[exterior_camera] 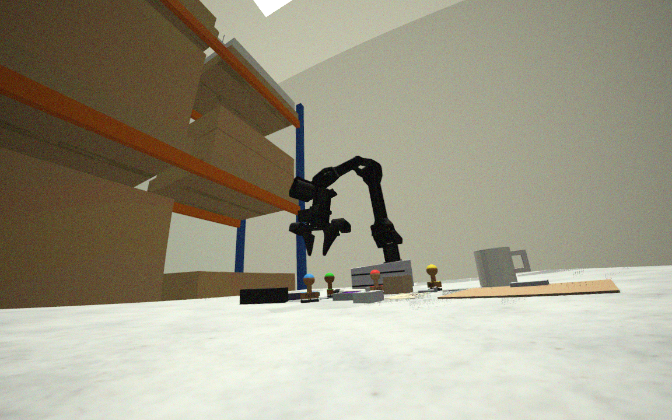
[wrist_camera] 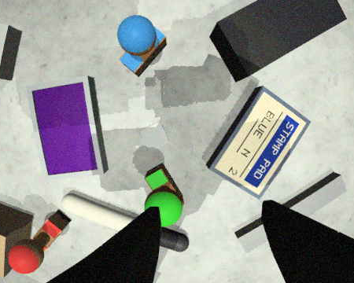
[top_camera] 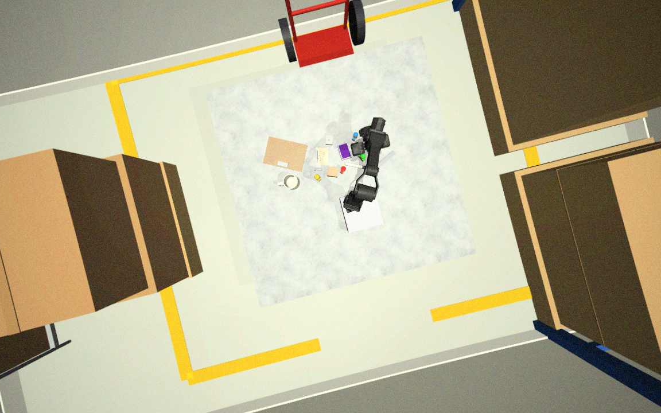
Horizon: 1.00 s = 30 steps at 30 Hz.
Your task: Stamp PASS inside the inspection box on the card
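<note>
My gripper [wrist_camera: 211, 213] [exterior_camera: 317, 251] is open and empty. It hangs well above the bench, pointing down over the cluster of stamps. A green-knobbed stamp [wrist_camera: 166, 206] [exterior_camera: 329, 281] [top_camera: 362, 157] stands just beside my left finger in the wrist view. A blue-knobbed stamp [wrist_camera: 138, 36] [exterior_camera: 308, 285] [top_camera: 354, 135] stands farther off, and a red-knobbed one [wrist_camera: 25, 258] [exterior_camera: 375, 277] [top_camera: 342, 168] to the left. A yellow-knobbed stamp [exterior_camera: 431, 275] [top_camera: 317, 176] stands apart. The open purple ink pad [wrist_camera: 64, 127] [top_camera: 344, 151] lies left of the green stamp. The cream card [top_camera: 322, 155] lies beyond it. I cannot read the stamps' labels.
A tin labelled STAMP PAD BLUE [wrist_camera: 261, 141], a black box [wrist_camera: 279, 23] [exterior_camera: 263, 294], a white marker [wrist_camera: 98, 212] and a grey strip [wrist_camera: 290, 207] lie around. A grey mug [exterior_camera: 495, 266] [top_camera: 290, 181] and a cardboard sheet [exterior_camera: 536, 288] [top_camera: 285, 152] sit farther off. Shelving stands at the sides.
</note>
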Motion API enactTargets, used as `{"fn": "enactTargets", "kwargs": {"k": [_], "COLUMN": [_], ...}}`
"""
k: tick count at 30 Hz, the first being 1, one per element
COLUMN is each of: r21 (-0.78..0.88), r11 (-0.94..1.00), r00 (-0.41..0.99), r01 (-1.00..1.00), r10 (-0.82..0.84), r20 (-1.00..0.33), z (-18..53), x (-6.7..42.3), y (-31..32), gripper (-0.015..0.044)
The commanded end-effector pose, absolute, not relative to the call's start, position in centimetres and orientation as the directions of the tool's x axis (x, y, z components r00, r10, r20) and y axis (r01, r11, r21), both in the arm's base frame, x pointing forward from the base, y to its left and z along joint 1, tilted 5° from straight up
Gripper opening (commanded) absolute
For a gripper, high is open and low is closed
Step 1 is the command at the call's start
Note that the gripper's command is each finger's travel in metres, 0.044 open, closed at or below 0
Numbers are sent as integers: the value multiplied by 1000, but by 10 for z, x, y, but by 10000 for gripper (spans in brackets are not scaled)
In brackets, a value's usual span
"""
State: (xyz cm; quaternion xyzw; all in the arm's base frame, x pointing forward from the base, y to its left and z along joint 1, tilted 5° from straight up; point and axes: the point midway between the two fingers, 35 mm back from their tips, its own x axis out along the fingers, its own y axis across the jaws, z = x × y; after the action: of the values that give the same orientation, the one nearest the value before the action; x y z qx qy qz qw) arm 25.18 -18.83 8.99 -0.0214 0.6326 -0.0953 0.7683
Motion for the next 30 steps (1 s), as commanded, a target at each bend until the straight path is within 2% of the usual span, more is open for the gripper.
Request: {"fn": "enactTargets", "kwargs": {"k": [1,30], "r21": [-65,-65], "r11": [991,991], "r00": [75,75], "r01": [117,117], "r10": [-74,-74], "r20": [-994,-994], "z": [65,32], "x": [229,238], "y": [-164,-169], "gripper": [226,226]}}
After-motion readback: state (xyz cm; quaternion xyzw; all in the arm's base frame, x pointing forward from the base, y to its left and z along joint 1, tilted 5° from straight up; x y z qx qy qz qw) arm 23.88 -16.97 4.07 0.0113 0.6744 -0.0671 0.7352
